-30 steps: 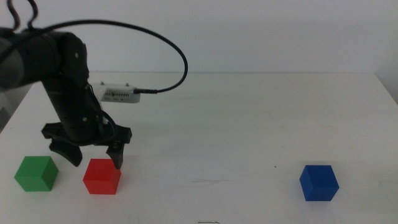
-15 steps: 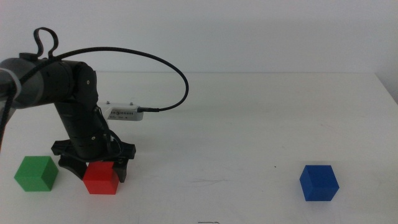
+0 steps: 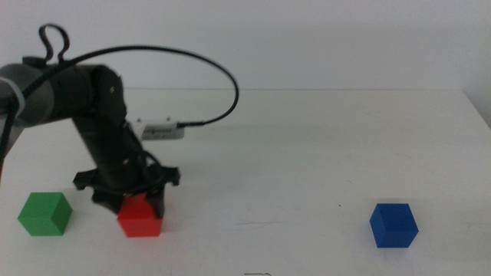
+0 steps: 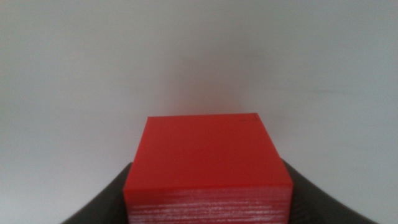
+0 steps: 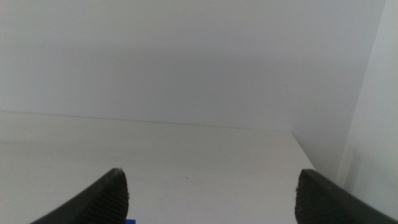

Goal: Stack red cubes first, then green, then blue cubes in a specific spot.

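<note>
White tabletop (image 3: 307, 153) before you: your left gripper (image 3: 132, 205) pinches the small matte red cube (image 3: 140, 216), green cube (image 3: 44, 213) beside, blue cube (image 3: 393, 225) far right, right gripper's (image 5: 211, 205) jaws spread.

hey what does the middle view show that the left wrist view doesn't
Only the middle view shows the green cube beside the left arm, the blue cube far off toward the right side, and the black cable looping over the table. Only the left wrist view shows, up close, the two dark jaws flanking the cube. Both show the red cube held in the left gripper. The right gripper appears in neither.
</note>
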Motion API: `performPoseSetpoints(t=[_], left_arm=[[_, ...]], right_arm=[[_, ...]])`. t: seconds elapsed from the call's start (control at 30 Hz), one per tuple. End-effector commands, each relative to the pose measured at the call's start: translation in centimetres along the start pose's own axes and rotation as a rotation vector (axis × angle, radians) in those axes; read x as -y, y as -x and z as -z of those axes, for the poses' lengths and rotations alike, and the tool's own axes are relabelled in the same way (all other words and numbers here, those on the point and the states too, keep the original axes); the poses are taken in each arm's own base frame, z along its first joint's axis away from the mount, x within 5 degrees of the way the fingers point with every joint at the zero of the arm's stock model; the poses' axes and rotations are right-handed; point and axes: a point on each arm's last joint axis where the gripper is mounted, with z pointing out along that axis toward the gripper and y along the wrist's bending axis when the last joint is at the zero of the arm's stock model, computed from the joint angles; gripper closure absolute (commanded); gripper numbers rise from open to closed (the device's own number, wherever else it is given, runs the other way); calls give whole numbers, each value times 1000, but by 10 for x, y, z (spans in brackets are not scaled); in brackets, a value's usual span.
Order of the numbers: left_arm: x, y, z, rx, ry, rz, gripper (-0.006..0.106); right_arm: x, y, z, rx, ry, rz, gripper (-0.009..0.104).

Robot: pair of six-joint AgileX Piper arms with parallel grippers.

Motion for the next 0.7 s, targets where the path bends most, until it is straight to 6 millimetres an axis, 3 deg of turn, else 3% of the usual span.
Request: performPoseSetpoints(t=[0.0, 0.23, 0.5, 0.67], left_arm=[[25, -6, 39, 82, -38, 38, 101], [94, -2, 55, 95, 52, 51, 101], [163, 17, 37, 98, 38, 43, 101], [185, 30, 22, 92, 27, 23, 101]], right_arm=[[1, 14, 3, 111, -13, 22, 1], [1, 14, 3, 111, -13, 22, 1], [1, 14, 3, 111, -13, 22, 1], [1, 14, 3, 111, -13, 22, 1]])
